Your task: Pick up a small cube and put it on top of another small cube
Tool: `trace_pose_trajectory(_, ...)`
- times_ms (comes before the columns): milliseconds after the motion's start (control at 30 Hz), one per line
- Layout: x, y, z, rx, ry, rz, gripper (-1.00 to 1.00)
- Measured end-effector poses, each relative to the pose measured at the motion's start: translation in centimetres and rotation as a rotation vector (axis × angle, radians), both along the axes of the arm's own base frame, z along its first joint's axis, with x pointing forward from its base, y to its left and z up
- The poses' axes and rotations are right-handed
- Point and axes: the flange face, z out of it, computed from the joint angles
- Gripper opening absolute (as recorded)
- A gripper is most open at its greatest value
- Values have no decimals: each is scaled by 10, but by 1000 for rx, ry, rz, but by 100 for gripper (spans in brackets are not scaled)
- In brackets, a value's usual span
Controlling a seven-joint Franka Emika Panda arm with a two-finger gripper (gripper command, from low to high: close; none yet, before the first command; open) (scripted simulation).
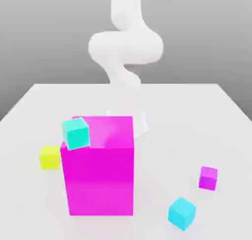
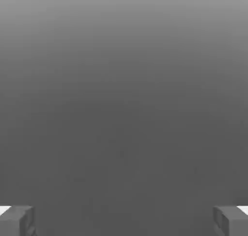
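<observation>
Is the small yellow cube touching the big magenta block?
Cannot tell. In the exterior view the small yellow cube sits right at the left edge of the big magenta block, with neither contact nor a gap plainly visible.

A big block [image 1: 100, 170] stands on the table [image 1: 197, 111], a little toward the exterior view's left of the middle and near the front edge. Behind it, toward the far edge, the robot arm [image 1: 125, 47] rises. The small cube [image 1: 181, 213] lies near the front edge, to the exterior view's right of the block and apart from it. Another small cube [image 1: 76, 133] is at the block's upper corner on the exterior view's left, tilted; I cannot tell if it rests on the block. A third small cube [image 1: 49, 157] lies just beside the block on that same side. A fourth small cube [image 1: 208, 177] lies toward the right edge, behind the small cube.
</observation>
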Motion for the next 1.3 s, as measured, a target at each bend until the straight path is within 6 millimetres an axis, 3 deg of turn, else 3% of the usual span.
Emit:
trace_pose_trajectory(200, 64, 33, -107, -60, 171, 165, 0)
trace_pose_trajectory(400, 95, 70, -223, -126, 333, 329, 0)
trace_pose_trajectory(533, 98, 93, -302, -173, 439, 439, 0)
trace_pose_trajectory(667, 86, 119, -380, -228, 543, 562, 0)
trace_pose_trajectory(867, 59, 130, -484, -292, 674, 688, 0)
trace_pose_trajectory(1000, 56, 130, -534, -296, 682, 697, 0)
trace_pose_trajectory(1033, 56, 130, -541, -296, 682, 697, -100)
trace_pose_trajectory(1233, 55, 130, -545, -296, 683, 697, -100)
trace_pose_trajectory(1300, 56, 131, -532, -297, 683, 697, -100)
